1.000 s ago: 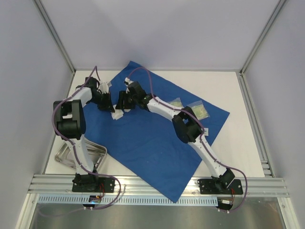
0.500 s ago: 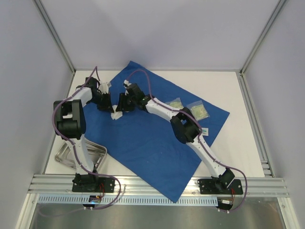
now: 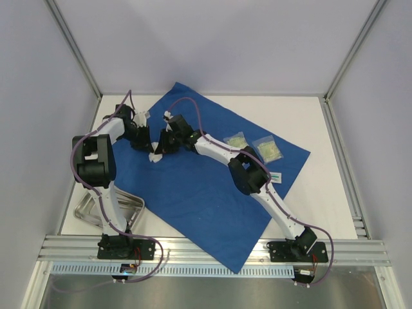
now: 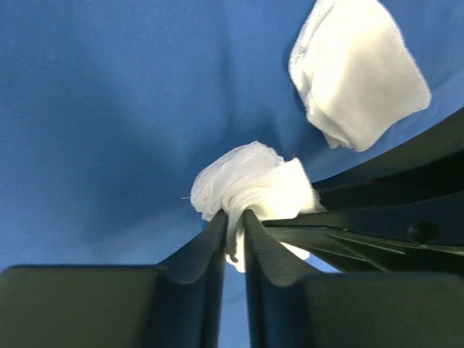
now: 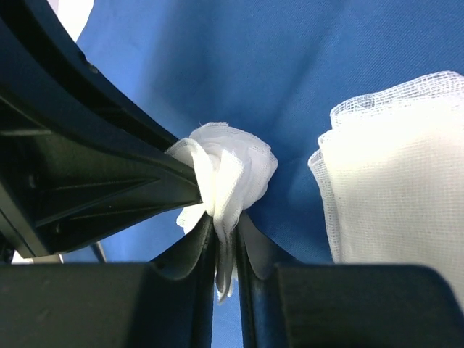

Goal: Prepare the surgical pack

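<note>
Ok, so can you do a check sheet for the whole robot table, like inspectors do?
Surface: white table, mostly under the drape.
Job's things: blue drape spread flat, askew; gauze pad and two clear packets lie on it; gauze wad is in the grippers.
Clutter: steel tray beside the left arm's base.
Grippers: left gripper and right gripper both pinch the gauze wad.
Cables: purple cables loop along both arms.
Surroundings: pale walls; metal rail at the near edge.
</note>
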